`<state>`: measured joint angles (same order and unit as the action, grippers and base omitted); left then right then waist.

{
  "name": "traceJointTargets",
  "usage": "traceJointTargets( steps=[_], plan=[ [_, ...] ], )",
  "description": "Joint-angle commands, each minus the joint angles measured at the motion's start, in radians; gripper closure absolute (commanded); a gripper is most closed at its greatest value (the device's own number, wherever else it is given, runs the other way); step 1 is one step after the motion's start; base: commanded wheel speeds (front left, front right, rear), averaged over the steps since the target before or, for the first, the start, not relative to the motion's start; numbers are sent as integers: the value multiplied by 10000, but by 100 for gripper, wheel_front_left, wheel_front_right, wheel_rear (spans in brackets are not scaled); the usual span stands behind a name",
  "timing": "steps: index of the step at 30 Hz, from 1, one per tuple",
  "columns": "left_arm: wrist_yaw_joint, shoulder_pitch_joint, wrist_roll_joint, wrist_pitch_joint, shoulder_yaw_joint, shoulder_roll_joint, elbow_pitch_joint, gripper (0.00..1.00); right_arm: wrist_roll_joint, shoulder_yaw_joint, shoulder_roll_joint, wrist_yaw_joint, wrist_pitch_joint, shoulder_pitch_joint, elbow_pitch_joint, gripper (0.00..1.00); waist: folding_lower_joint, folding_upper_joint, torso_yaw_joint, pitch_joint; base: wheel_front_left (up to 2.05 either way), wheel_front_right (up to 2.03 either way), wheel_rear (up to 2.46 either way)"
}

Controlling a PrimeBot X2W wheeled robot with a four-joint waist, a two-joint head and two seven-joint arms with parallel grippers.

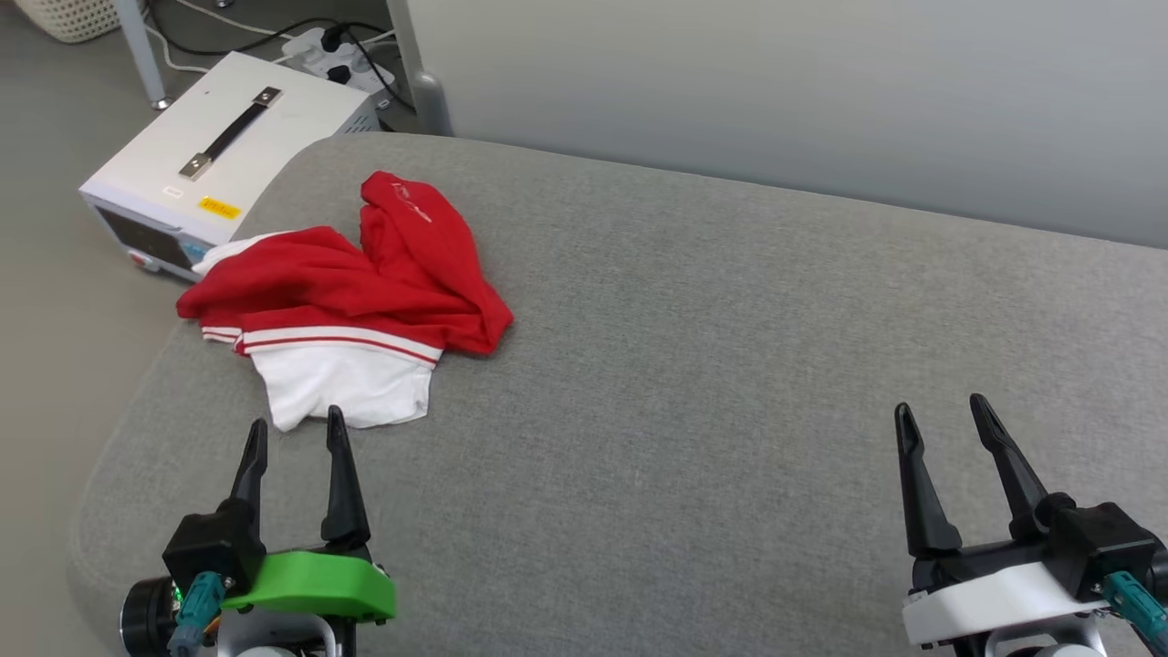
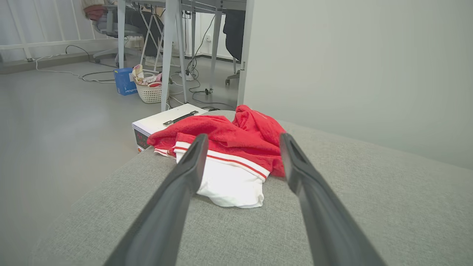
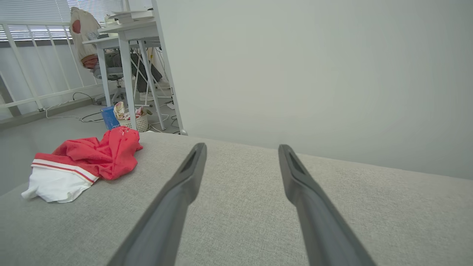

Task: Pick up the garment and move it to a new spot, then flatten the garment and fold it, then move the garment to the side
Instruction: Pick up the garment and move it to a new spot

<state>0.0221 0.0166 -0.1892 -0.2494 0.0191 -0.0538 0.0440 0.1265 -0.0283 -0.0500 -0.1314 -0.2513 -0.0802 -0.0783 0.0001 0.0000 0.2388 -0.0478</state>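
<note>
The garment (image 1: 342, 292) lies crumpled near the far left corner of the grey cushioned surface (image 1: 730, 365): red cloth with one white sleeve and red-white striped trim toward me. Its lettering is visible on the red fold at the top. My left gripper (image 1: 294, 432) stands open just short of the white sleeve, nothing between its fingers. In the left wrist view the garment (image 2: 229, 155) sits straight ahead between the fingertips of the left gripper (image 2: 242, 142). My right gripper (image 1: 943, 409) is open at the lower right, far from the cloth. The right wrist view has the garment (image 3: 81, 162) at its left, beyond the open right gripper (image 3: 242, 149).
A white box with a handle (image 1: 214, 155) stands on the floor beside the surface's left corner, with a power strip and cables (image 1: 342, 55) behind it. A pale wall (image 1: 821, 91) runs along the far edge. A table leg (image 1: 415, 64) and a basket (image 2: 149, 90) stand beyond.
</note>
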Motion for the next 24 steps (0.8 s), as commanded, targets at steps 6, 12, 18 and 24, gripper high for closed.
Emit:
traceJointTargets(
  steps=[6, 12, 18, 24],
  plan=[
    [45, -228, -294, -124, 211, 36, 91, 0, -232, -146, -3, 7, -105, 147, -108, 0, -1, 0, 1117, -202, 0, 0, 0],
    [29, -214, -425, -124, 329, 36, 129, 0, -329, -224, -3, 7, -105, 182, -121, 0, -1, 0, 1520, -251, 0, 0, 0],
    [1, -219, -505, -124, 391, 36, 177, 0, -381, -289, -3, 7, -105, 220, -84, 0, -1, 0, 1706, -286, 0, 0, 0],
    [-477, -512, -621, -124, 669, 36, 422, 0, -423, -418, -3, 7, -105, 334, -68, 0, -1, 0, 1531, -399, 0, 0, 0]
  ],
)
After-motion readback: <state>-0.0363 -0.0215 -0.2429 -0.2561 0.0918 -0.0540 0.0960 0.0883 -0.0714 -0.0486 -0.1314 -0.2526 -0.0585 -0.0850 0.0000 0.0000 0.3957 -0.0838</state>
